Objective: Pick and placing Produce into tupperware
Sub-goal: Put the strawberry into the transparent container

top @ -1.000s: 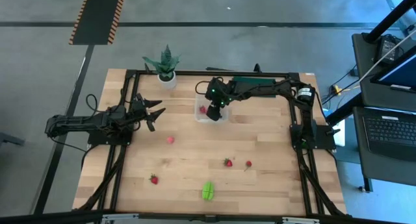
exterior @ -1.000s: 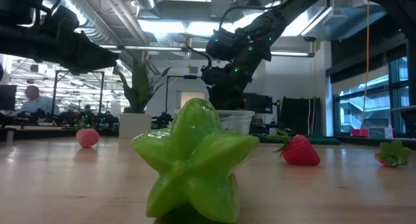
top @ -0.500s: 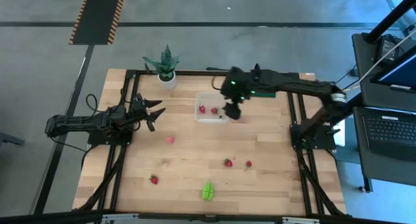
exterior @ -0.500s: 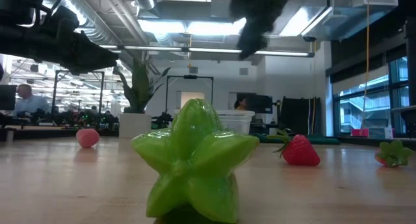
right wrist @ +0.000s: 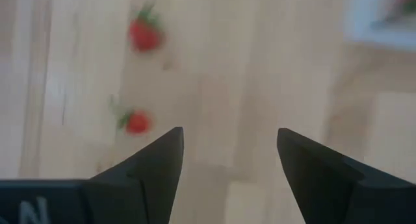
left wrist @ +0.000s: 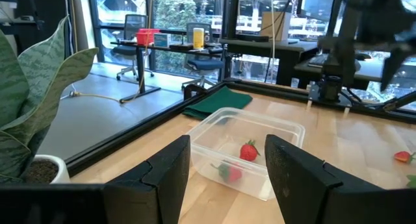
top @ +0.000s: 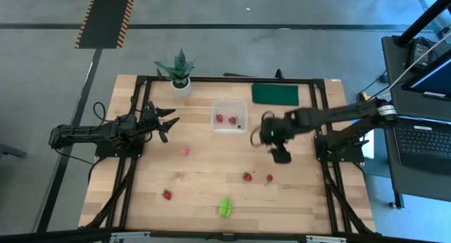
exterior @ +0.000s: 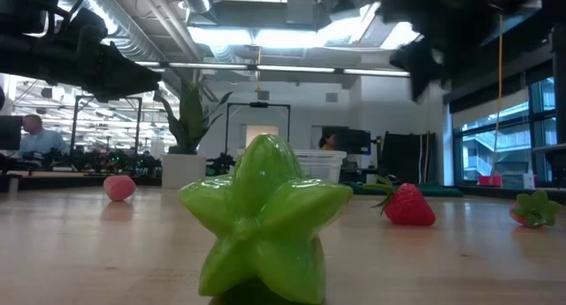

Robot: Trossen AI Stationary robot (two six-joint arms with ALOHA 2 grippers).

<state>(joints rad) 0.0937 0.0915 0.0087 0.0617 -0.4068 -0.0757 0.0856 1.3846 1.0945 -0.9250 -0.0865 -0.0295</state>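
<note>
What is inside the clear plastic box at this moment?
The clear box holds two red strawberries; the left wrist view shows them too. A small dark spot lies beside them, too small to identify. Nothing covers the box.

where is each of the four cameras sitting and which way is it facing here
High view: above, looking straight down on the table; shows both arms, right claw above bare wood.
Low view: at tabletop height, level across the green star piece.
Left wrist view: past the open left claw at the tupperware.
Right wrist view: down past the open right claw at two strawberries.
Shared: the tupperware with two berries, in the high and left wrist views.
</note>
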